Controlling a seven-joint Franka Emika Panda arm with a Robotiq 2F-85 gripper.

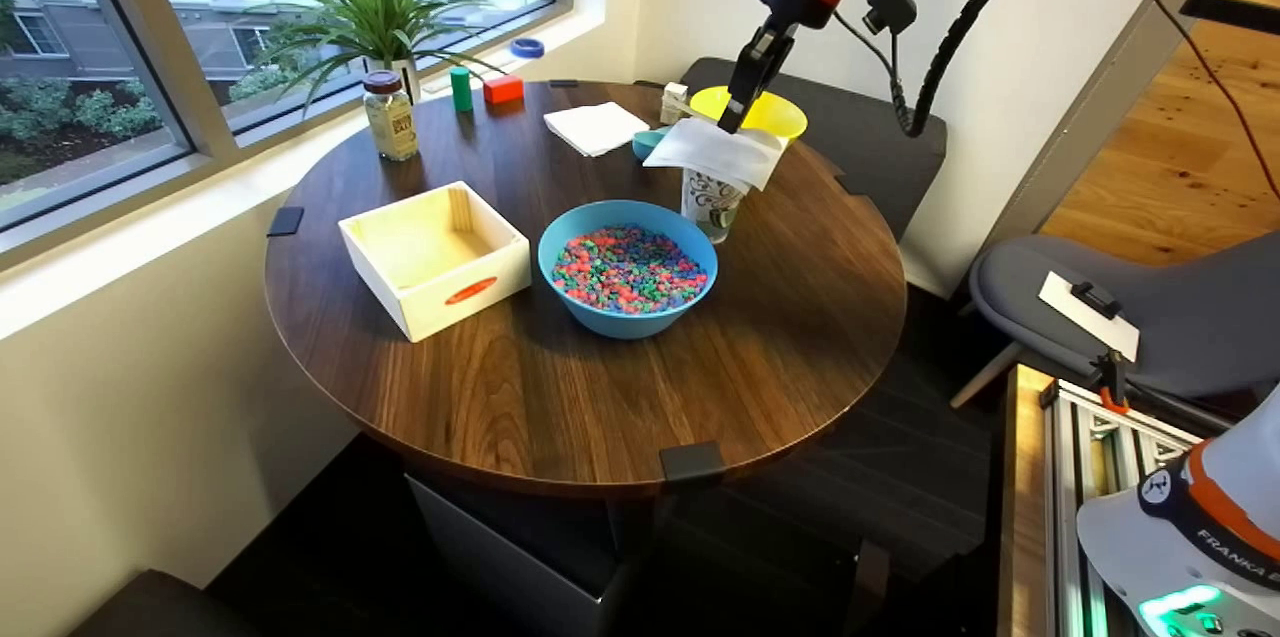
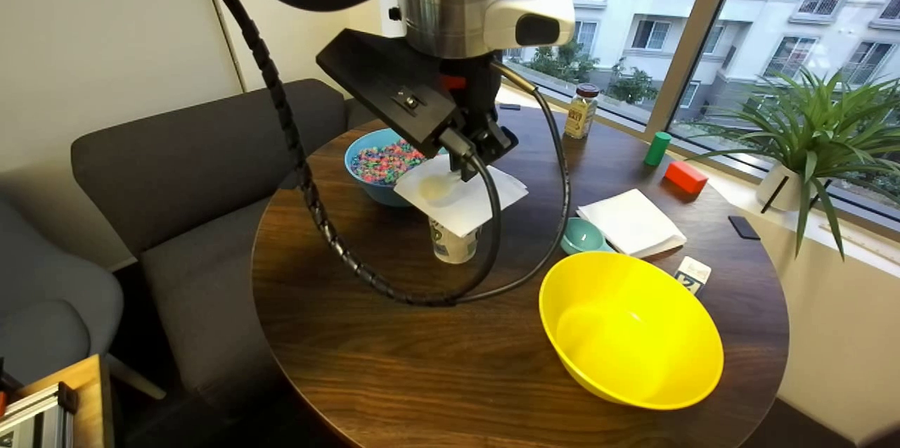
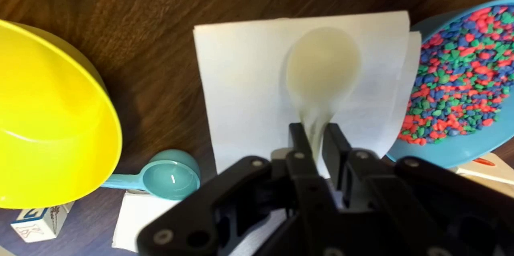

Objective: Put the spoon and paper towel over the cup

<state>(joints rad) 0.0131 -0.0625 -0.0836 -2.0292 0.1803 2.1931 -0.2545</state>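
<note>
Wrist view, spoon lengthwise up the frame, bowl end beyond fingers

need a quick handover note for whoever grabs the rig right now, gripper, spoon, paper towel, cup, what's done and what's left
Gripper: shut on the spoon, by its handle.
Spoon: bowl over the paper towel; whether it touches, I can't tell.
Paper towel: lies across the top of the patterned paper cup.
Cup: upright on the round table, beside the blue bowl.
Done: towel over the cup, spoon positioned above it.
Left: probably lower the spoon if needed, release, then back off gently so the towel doesn't slide.
</note>
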